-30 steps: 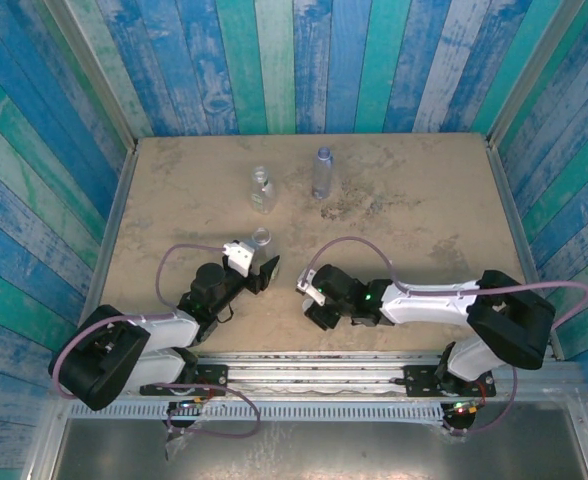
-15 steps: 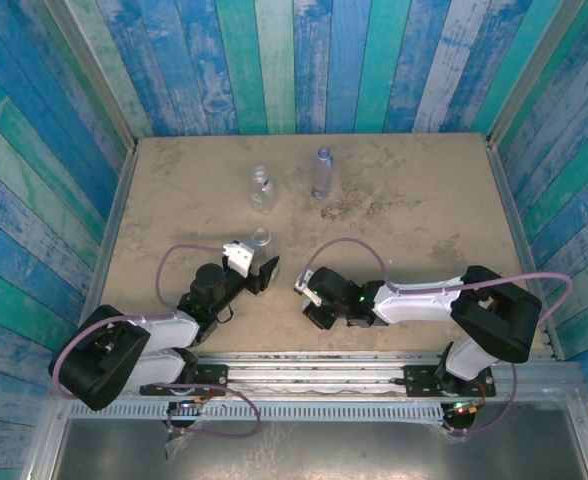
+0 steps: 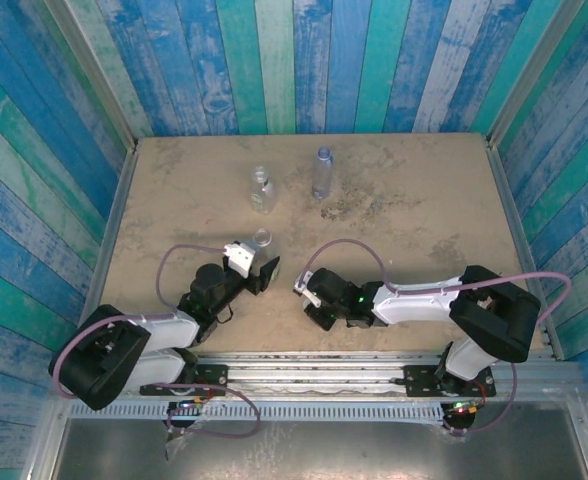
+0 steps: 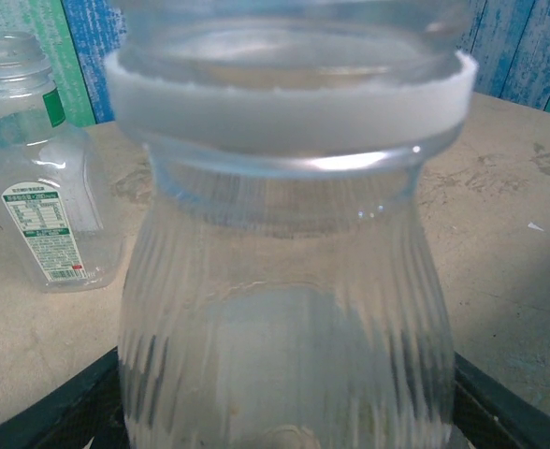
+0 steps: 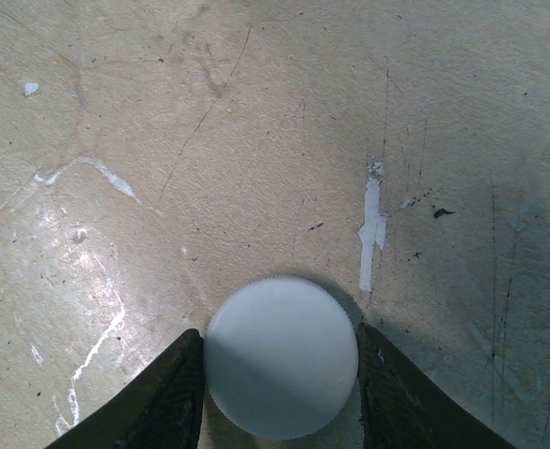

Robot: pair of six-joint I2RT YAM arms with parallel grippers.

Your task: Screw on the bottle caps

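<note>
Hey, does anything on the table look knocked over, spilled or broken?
Nothing stands out. The green-label bottle, blue bottle and clear bottle all stand upright, and the white cap lies flat on the scuffed table.

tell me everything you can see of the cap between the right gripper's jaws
The cap is a small round disc, plain white to pale grey and matte like plastic. Its upper face is smooth and unmarked, and fine ribbing runs round its rim. It lies flat on the scuffed tan table, partly in shadow. The dark jaws of the right gripper sit against its left and right sides. Nothing else touches it, and it is not on a bottle.
</note>
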